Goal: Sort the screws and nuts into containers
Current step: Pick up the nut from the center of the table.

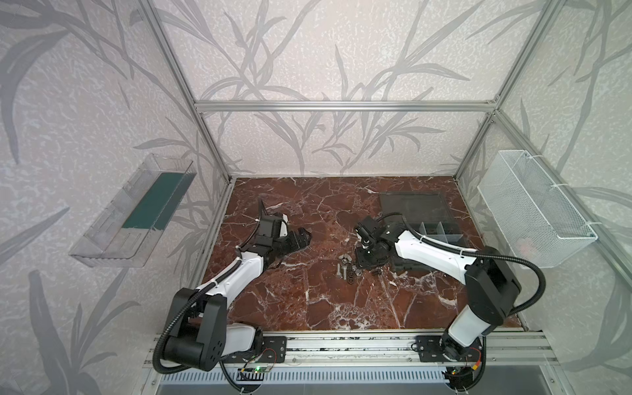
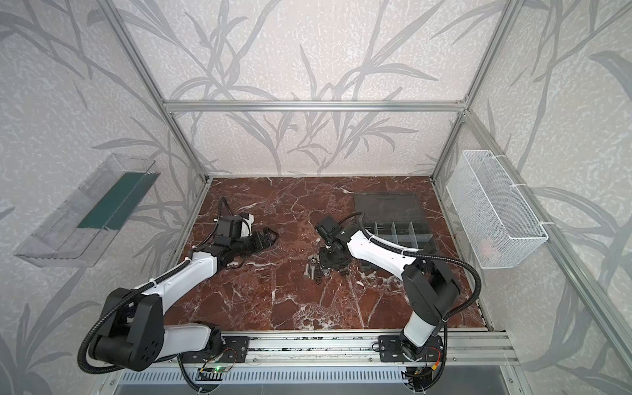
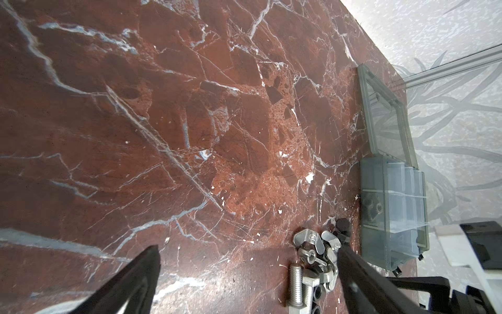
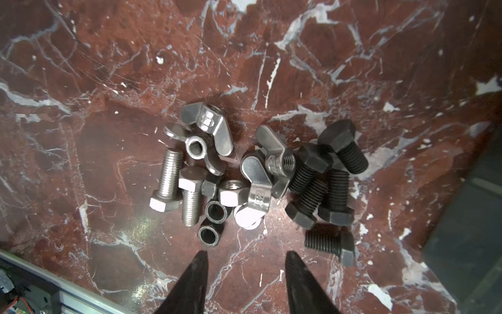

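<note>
at mid bench (image 1: 307, 307), the screws (image 4: 167, 176) and nuts (image 4: 231, 191) lie heaped just left of and below the right pincer (image 4: 247, 255), its jaws apart and empty. silver shafts run near-to-far, across its closing line. the containers (image 1: 439, 231) sit just right of the heap. the left pincer (image 3: 247, 251), also apart, hangs farther left, so the right arm looks nearer.

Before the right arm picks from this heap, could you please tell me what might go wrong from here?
1. The wing nuts lie against a hex nut and the black bolts are stacked, so the open right tool may close on two pieces or drag neighbours.
2. The lone black bolt is round; if nudged, it could roll against the box or out of easy reach.
</note>
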Available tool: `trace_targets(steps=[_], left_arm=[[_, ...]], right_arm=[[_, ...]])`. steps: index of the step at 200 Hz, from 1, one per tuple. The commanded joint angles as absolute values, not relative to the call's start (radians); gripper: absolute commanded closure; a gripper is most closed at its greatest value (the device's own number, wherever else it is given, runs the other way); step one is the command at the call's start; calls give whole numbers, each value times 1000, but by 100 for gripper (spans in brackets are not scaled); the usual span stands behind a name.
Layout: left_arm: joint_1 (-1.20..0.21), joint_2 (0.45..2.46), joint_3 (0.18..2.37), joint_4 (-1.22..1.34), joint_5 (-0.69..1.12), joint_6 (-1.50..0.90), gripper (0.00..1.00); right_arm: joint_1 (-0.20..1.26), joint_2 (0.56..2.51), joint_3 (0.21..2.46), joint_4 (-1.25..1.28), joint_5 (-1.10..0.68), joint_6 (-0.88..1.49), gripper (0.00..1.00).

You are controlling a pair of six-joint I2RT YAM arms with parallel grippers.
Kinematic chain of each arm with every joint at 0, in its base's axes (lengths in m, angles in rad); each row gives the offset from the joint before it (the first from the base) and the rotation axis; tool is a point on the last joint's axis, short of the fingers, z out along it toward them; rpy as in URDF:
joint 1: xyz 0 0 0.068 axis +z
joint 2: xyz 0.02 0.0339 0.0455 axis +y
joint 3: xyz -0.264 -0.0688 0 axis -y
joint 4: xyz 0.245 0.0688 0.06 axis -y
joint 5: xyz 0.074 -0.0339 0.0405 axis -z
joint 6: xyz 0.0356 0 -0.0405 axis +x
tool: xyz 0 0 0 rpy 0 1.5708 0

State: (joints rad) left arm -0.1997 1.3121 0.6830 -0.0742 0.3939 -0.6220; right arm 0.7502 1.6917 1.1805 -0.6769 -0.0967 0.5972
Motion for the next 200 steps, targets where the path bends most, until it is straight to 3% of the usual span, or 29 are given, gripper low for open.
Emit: trace_targets(steps=[1, 163, 200], left_arm=[[-197, 1297, 674, -74, 393, -619, 1], [-196, 1296, 678, -103, 370, -603, 1], [-196, 1295, 675, -103, 368, -601, 1]], right_arm=[[756, 1701, 1176, -666, -85, 624, 53], [756, 1880, 1244, -663, -78, 578, 62], [756, 1898, 1258, -676, -62, 565, 70]])
